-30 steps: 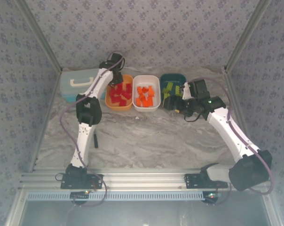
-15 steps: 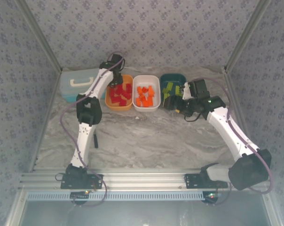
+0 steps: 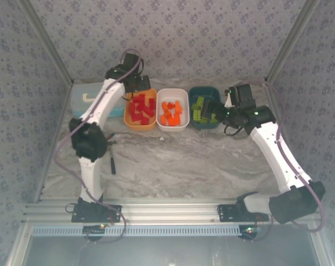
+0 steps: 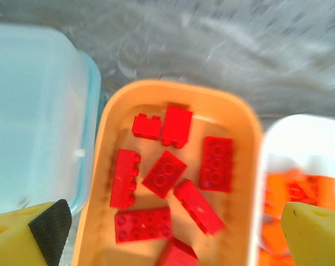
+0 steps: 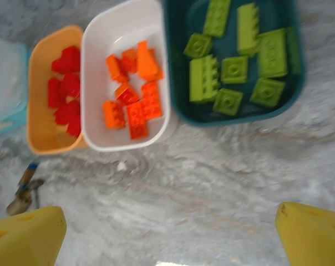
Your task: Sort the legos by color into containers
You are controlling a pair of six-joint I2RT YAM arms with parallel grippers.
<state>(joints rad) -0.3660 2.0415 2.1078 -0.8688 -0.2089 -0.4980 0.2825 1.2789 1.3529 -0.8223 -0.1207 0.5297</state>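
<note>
Our left gripper [image 4: 168, 230] hangs over the orange tray [image 4: 240, 166], fingers wide apart with nothing between them; the red bricks [image 4: 165, 177] lie loose inside. Our right gripper [image 5: 167, 235], equally spread and empty, hovers above the marbled table [image 5: 212, 183], near the white tray [image 5: 109, 39] of orange bricks [image 5: 135, 94] and the dark teal tray [image 5: 176, 94] of lime green bricks [image 5: 234, 69]. Each colour has its own tray, so we judge sorting finished, which would explain the empty grips.
</note>
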